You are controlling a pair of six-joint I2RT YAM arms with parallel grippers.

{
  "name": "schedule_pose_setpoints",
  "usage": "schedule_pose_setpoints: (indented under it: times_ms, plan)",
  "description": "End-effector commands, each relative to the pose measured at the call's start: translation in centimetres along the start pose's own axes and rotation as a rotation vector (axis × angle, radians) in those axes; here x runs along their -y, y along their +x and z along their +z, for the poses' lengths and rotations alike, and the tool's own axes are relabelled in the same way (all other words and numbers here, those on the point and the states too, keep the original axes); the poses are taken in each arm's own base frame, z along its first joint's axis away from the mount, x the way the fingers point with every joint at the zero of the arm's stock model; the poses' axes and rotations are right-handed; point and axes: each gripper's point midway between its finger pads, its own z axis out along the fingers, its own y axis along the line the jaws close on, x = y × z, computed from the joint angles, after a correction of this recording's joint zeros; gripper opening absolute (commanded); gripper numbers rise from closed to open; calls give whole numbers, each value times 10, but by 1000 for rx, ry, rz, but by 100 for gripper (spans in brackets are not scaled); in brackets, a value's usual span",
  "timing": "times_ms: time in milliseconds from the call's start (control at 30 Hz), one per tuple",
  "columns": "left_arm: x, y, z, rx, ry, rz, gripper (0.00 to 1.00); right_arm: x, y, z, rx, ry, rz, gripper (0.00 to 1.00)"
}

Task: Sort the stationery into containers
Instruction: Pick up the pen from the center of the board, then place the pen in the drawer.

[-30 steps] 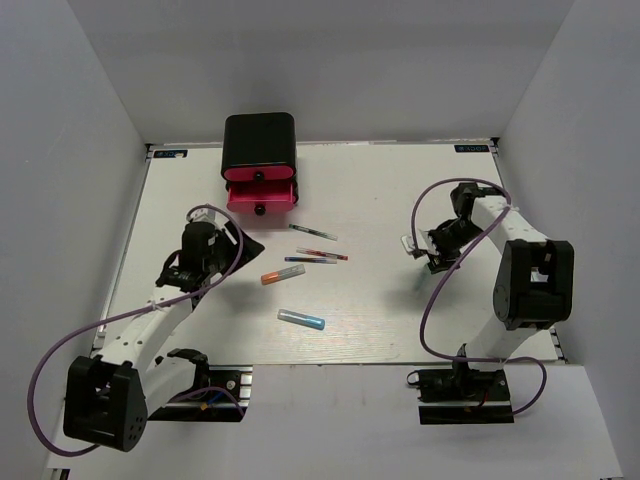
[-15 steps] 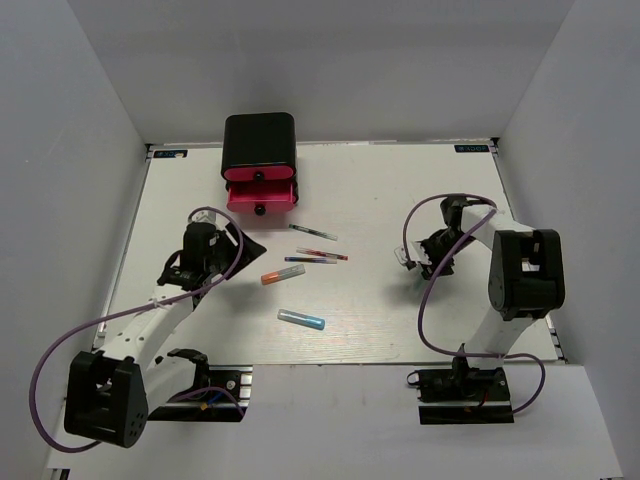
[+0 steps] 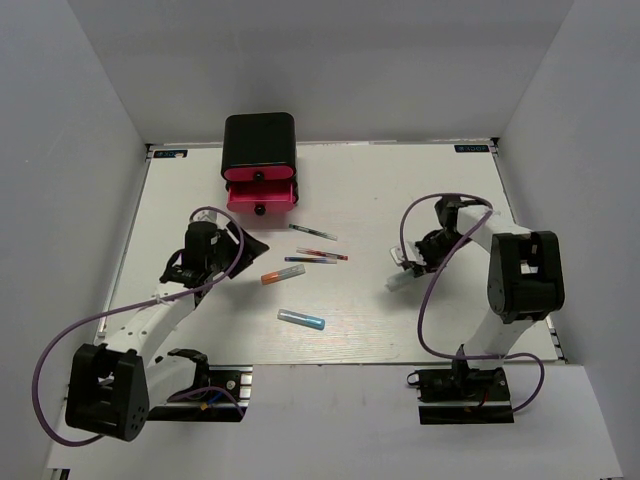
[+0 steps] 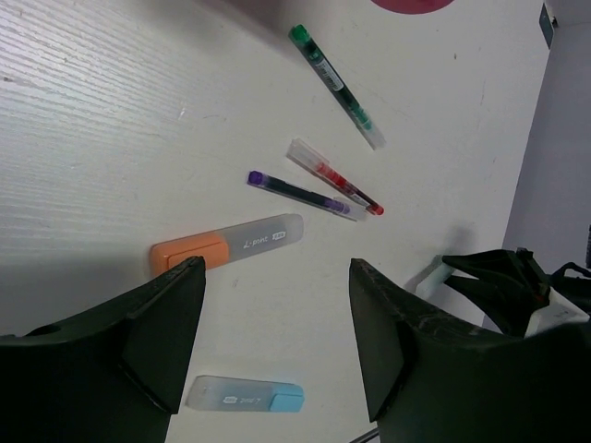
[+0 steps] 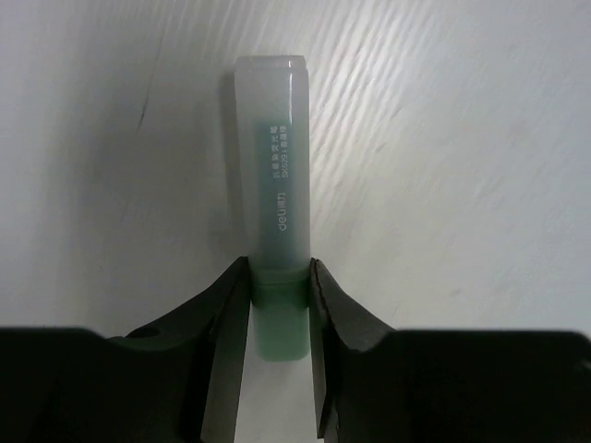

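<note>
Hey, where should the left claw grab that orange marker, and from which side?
Probably mid-body on the orange marker, straight down from above. It lies flat on the table, with bare surface along both long sides, so the open left claw can straddle it crosswise.

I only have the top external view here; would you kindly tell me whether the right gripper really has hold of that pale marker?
Observer: Yes. In the right wrist view the right gripper pinches the pale-teal marker from both sides, near its green end.
Operator: Thank you. Where does its other end point?
Observer: The frosted cap end sticks straight out ahead of the fingers, with the printed label facing the camera.
Operator: And is the left gripper open?
Observer: Its wrist view shows the left gripper open and empty, with the orange marker in view between its fingertips.
</note>
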Motion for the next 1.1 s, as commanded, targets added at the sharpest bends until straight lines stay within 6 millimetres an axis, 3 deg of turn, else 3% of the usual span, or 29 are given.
schedule_pose_setpoints:
  times_ms: [0, 33, 67, 133, 167, 200, 233, 267, 300, 333, 367, 400, 433, 467, 500, 567, 600, 667, 767, 833, 900, 1067]
  plan:
    - [9, 2, 3, -9, 50, -19, 73, 48, -64, -16, 186, 143, -197, 7]
    - [8, 5, 4, -16, 56, -31, 73, 62, -79, -23, 235, 190, -184, 4]
    - [5, 8, 6, -22, 49, -43, 73, 89, -102, -27, 262, 276, -283, 1]
    - [11, 7, 6, -21, 81, -61, 73, 102, -125, -29, 331, 322, -195, 0]
    - [7, 10, 8, -27, 74, -76, 73, 134, -153, -35, 351, 425, -318, 0]
    - [9, 11, 8, -35, 80, -76, 73, 137, -163, -34, 401, 420, -181, 0]
    - [10, 14, 8, -42, 84, -71, 73, 147, -173, -34, 422, 437, -166, 0]
    - [10, 14, 8, -42, 84, -71, 73, 166, -199, -38, 455, 490, -233, 0]
    - [10, 14, 8, -42, 84, -71, 73, 179, -209, -39, 499, 509, -132, 0]
    - [10, 14, 8, -42, 84, -71, 73, 205, -222, -54, 518, 570, -163, 0]
    - [11, 14, 6, -41, 85, -62, 73, 207, -239, -45, 548, 541, -113, 0]
    - [8, 14, 6, -39, 73, -64, 73, 228, -242, -40, 558, 581, -122, 0]
    - [10, 13, 4, -34, 80, -62, 73, 245, -261, -58, 603, 613, -93, 0]
    - [6, 16, 3, -40, 71, -64, 73, 251, -277, -53, 617, 618, -96, 0]
    - [6, 16, 3, -40, 71, -64, 73, 273, -289, -63, 639, 681, -132, 0]
    - [4, 16, 0, -32, 67, -64, 73, 281, -309, -59, 677, 686, -104, 0]
    - [4, 16, 0, -32, 67, -64, 73, 294, -320, -67, 695, 724, -123, 0]
    - [0, 18, -1, -29, 55, -66, 73, 301, -331, -52, 726, 711, -108, 0]
    - [0, 20, -5, -26, 59, -65, 73, 310, -348, -47, 765, 752, -139, 0]
    - [-2, 22, -8, -28, 57, -66, 73, 312, -349, -34, 772, 757, -125, 0]
    - [-4, 24, -9, -35, 48, -68, 73, 316, -356, -35, 790, 774, -136, 0]
    - [-5, 26, -14, -32, 52, -67, 73, 322, -358, -16, 786, 785, -133, 0]
